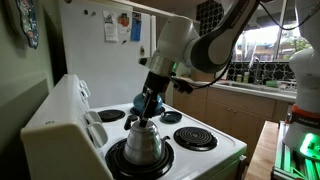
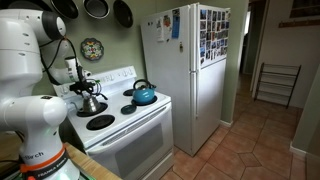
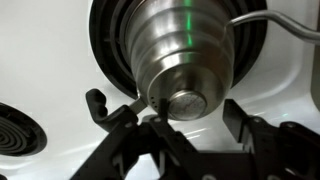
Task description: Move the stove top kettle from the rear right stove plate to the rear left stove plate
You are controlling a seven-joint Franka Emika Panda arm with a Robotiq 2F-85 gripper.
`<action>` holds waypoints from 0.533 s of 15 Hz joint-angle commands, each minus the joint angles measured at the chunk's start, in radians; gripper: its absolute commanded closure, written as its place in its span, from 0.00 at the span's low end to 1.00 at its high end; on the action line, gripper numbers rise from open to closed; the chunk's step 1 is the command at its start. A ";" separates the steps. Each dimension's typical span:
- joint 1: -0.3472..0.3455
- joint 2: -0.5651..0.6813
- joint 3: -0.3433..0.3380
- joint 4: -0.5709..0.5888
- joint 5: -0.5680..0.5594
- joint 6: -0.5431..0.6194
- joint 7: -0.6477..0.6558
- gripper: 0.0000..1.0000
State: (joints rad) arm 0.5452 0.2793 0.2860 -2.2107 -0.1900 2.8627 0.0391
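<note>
A shiny steel stove top kettle (image 1: 143,143) stands on a coil plate next to the stove's back panel; in an exterior view it (image 2: 91,102) is on the rear left plate as seen from the stove's front. In the wrist view the kettle (image 3: 185,45) fills the top, with its lid knob (image 3: 190,103) below. My gripper (image 3: 198,116) is open right above it, one finger on each side of the knob, and it shows in both exterior views (image 1: 148,113) (image 2: 86,86). The kettle rests on the plate.
A blue kettle (image 1: 141,102) (image 2: 143,94) sits on the front right plate. Bare coil plates (image 1: 195,138) (image 2: 100,122) (image 3: 15,125) lie nearby. The stove's white back panel (image 1: 60,110) rises beside the kettle. A white fridge (image 2: 185,80) stands next to the stove.
</note>
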 commanded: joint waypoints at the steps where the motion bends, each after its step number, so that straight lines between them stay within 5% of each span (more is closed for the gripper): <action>1: -0.027 -0.024 0.041 -0.020 0.020 -0.043 -0.004 0.06; 2: -0.029 -0.025 0.046 -0.020 0.020 -0.047 -0.004 0.00; 8: -0.036 -0.099 0.017 -0.014 0.000 -0.129 0.068 0.00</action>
State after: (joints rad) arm 0.5274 0.2508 0.3052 -2.2088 -0.1940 2.8145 0.0539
